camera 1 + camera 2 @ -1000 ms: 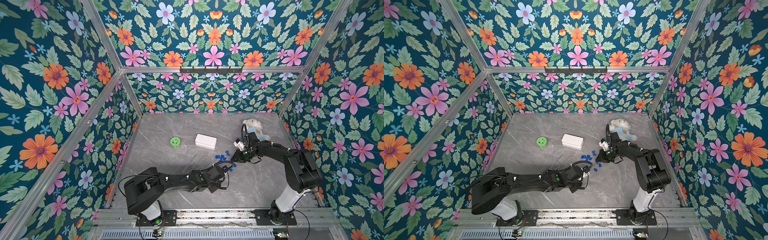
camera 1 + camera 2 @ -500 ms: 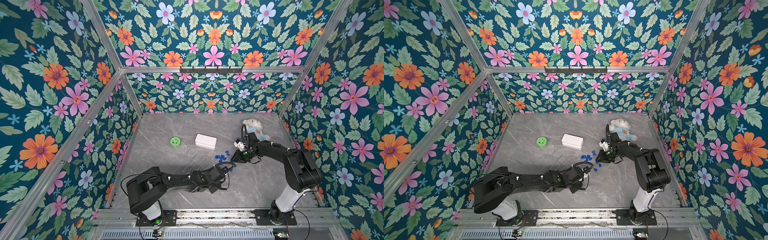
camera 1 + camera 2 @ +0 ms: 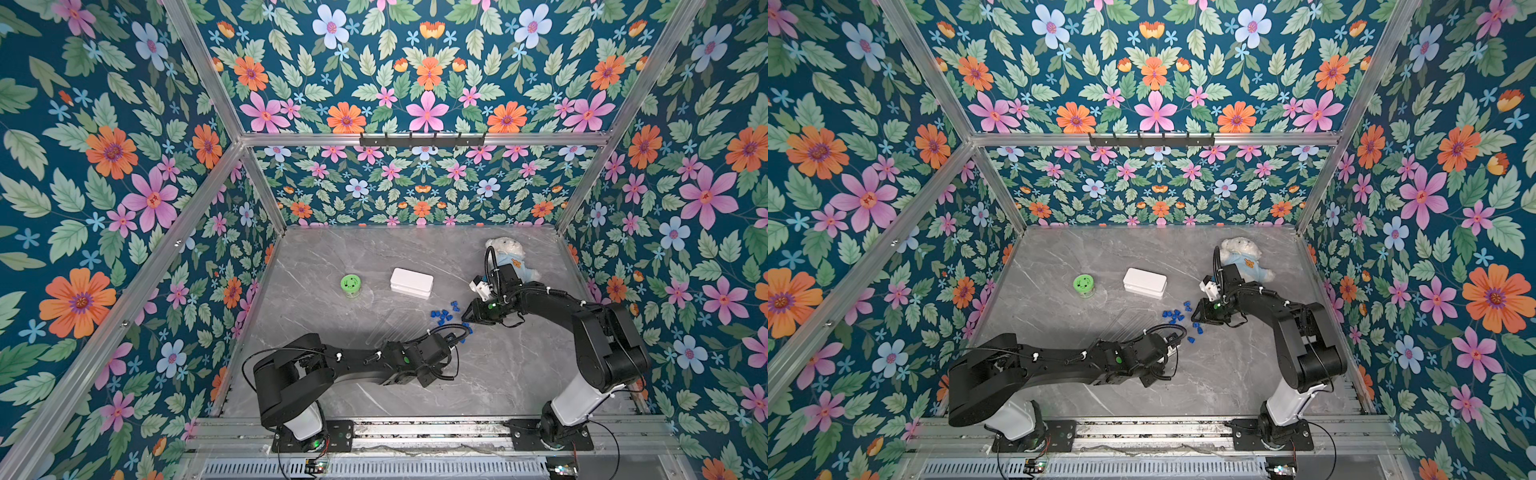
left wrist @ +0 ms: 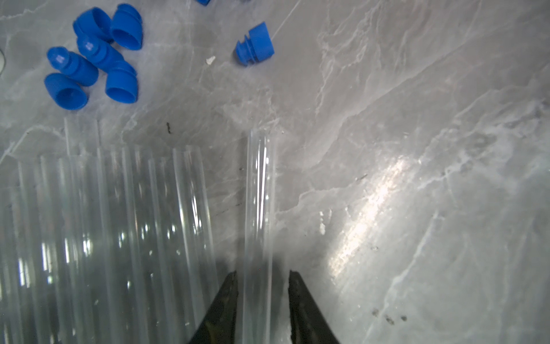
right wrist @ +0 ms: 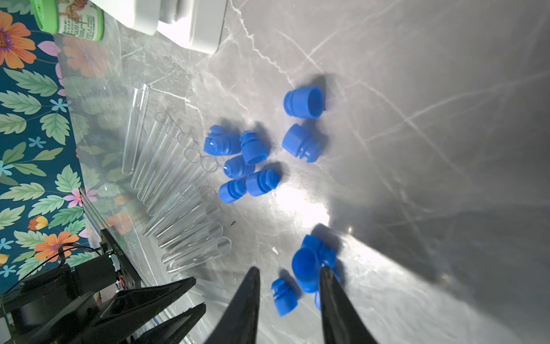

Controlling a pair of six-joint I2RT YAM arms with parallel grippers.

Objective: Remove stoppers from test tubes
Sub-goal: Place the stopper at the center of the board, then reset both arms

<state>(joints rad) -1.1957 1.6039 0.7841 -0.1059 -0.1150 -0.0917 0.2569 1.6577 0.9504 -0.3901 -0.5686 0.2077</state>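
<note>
Several clear test tubes (image 4: 119, 223) lie side by side on the grey table, faint in both top views (image 3: 392, 328). One more test tube (image 4: 258, 193) lies between the parted jaws of my left gripper (image 4: 262, 272), with a gap on one side and no stopper in its end. Loose blue stoppers (image 5: 241, 160) are scattered by the tubes' open ends (image 3: 441, 315). My right gripper (image 5: 289, 269) is open, and one stopper (image 5: 284, 296) lies free between its fingers. Another stopper (image 5: 309, 262) rests beside one finger.
A white box (image 3: 411, 282) and a green-lidded jar (image 3: 351, 284) stand further back on the table. A plush toy (image 3: 509, 257) sits behind the right arm. Flowered walls close in the table on three sides. The two grippers are close together.
The left gripper's end has stayed almost where it was. The right arm stays almost where it was. Jaw movement is too small to make out in the earlier top views.
</note>
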